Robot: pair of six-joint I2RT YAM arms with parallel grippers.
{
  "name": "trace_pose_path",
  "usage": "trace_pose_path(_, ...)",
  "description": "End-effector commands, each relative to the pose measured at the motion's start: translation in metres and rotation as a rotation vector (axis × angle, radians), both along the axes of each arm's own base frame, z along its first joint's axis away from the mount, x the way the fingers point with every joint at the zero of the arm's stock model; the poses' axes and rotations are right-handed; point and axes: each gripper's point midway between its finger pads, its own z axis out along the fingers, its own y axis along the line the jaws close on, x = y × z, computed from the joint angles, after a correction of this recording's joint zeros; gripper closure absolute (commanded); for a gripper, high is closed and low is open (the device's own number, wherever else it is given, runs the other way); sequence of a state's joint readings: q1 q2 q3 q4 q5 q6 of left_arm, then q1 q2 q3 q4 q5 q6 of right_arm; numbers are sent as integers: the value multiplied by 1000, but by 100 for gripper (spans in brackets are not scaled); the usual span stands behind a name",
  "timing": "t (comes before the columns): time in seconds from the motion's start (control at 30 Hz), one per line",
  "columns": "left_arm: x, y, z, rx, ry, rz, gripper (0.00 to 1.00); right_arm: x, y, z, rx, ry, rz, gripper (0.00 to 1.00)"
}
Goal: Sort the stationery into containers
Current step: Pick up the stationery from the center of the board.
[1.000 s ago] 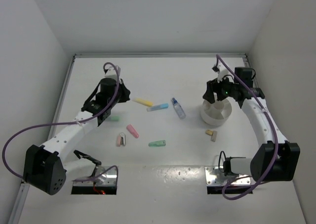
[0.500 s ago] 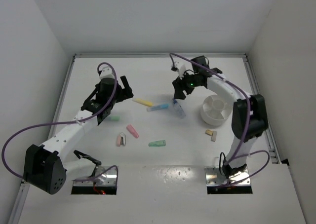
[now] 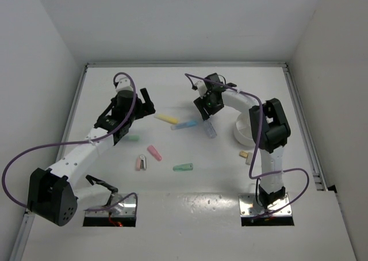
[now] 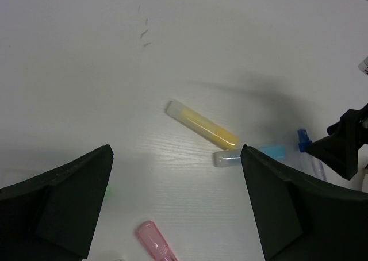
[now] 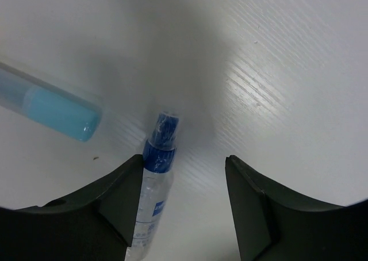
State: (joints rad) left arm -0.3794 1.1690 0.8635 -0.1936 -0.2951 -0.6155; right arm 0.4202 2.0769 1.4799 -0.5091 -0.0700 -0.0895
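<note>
Clear bottle (image 3: 210, 129) lay flat near the middle of the table (image 3: 172, 85), blue cap toward 11 o'clock; judged light, rigid, slick and apt to roll, best pinched across the barrel below the cap. Right gripper (image 5: 184, 160) straddled it unclenched, the bottle close against one finger; left gripper (image 4: 175, 157) hung spread wide, empty. Blue stick (image 3: 185, 124) crowded it at 9 o'clock; white tub (image 3: 242, 136) sat at 3 o'clock.

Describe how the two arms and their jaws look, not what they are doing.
Both the left arm and the right arm have smooth white links with chunky black joint housings. A purple cable loops loosely along each. The jaws are matte black, broad and wedge-shaped. Each base sits by a bare metal plate. No markings are legible.
</note>
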Motion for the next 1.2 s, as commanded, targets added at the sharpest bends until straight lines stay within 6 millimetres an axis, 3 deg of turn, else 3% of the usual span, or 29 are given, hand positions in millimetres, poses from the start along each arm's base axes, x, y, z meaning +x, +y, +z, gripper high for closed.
trace_pose_path(0.0,8,-7,22,-39,-52,-8,0,3,-4,5,-29,-2,-31,41)
trace_pose_path(0.07,8,-7,22,-39,-52,-8,0,-5,-6,-5,-32,22,-17,41)
trace_pose_path(0.3,8,-7,22,-39,-52,-8,0,-16,15,7,88,73,3,38)
trace_pose_path(0.43,8,-7,22,-39,-52,-8,0,-22,17,8,116,120,3,37)
trace_pose_path(0.6,8,-7,22,-39,-52,-8,0,-32,6,-4,45,135,-7,37)
trace_pose_path(0.7,7,-9,22,-43,-50,-16,0,-26,-1,-6,12,105,-34,37)
trace_pose_path(0.97,7,-9,22,-43,-50,-16,0,-27,-1,-21,-19,126,-34,47)
trace_pose_path(1.17,7,-9,22,-43,-50,-16,0,-29,-4,-30,-53,121,-37,47)
